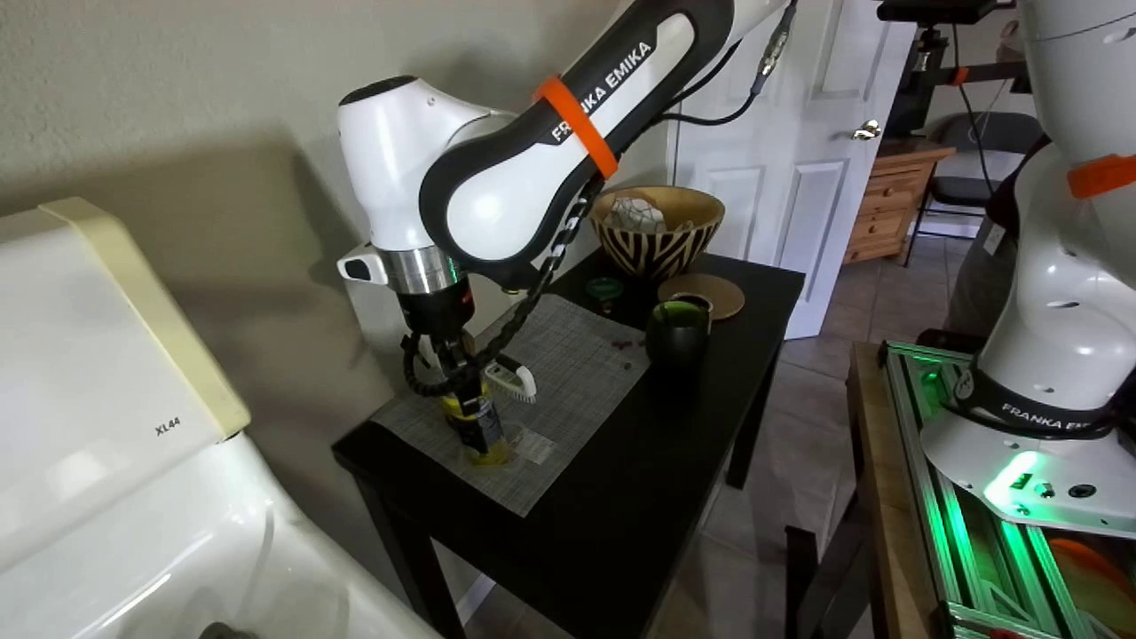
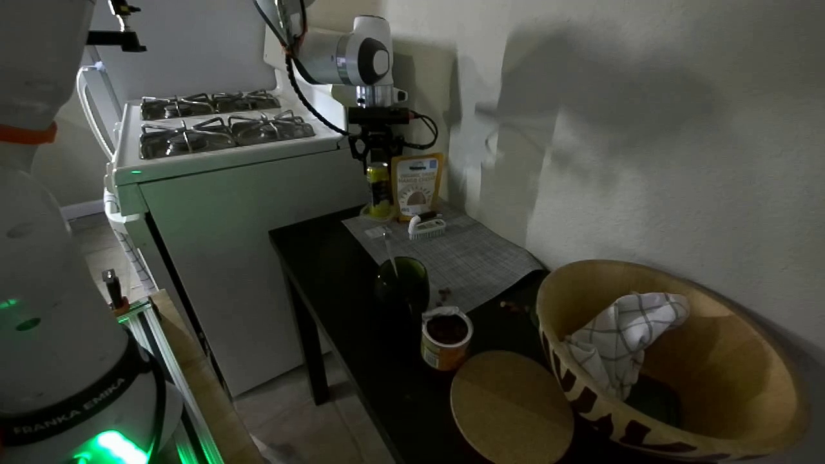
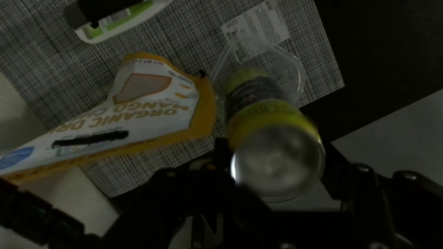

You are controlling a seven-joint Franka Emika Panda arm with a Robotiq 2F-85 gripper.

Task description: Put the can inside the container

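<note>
- Black-fingered, releasing the yellow-and-dark can (image 3: 268, 126) high on its body with the gripper (image 3: 275, 157), one finger at each side.
- Having pressed just enough, ideally, to stop slipping, without denting a probably thin wall.
- Standing or hanging, in the wrist view, with the can's base inside the rim of the clear container (image 3: 300, 69); being impossible to tell, contact below being hidden, whether touching its floor.
- Sitting, by judgement, at the last part of the task: letting go.
- Calling next for a slow, straight rise, after fully parting the fingers.
- Risking a shove to the container with any sideways drift, given such light-looking plastic.
- Risking a topple, too, when releasing off-vertical; so checking the lean in both exterior views.
- Minding the mango pouch (image 3: 152, 103), crowding the container's left side in the wrist view, possibly touching; so opening only as wide as needed.
- Leaving alone the brush (image 2: 427, 228), lying near the pouch on the grey mat (image 2: 480, 258), right of the can in an exterior view.
- Backing off straight upward afterwards, before swinging anywhere.
- Hardly worrying over the green cup (image 2: 403, 283), standing nearer in an exterior view, well apart from the container.
</note>
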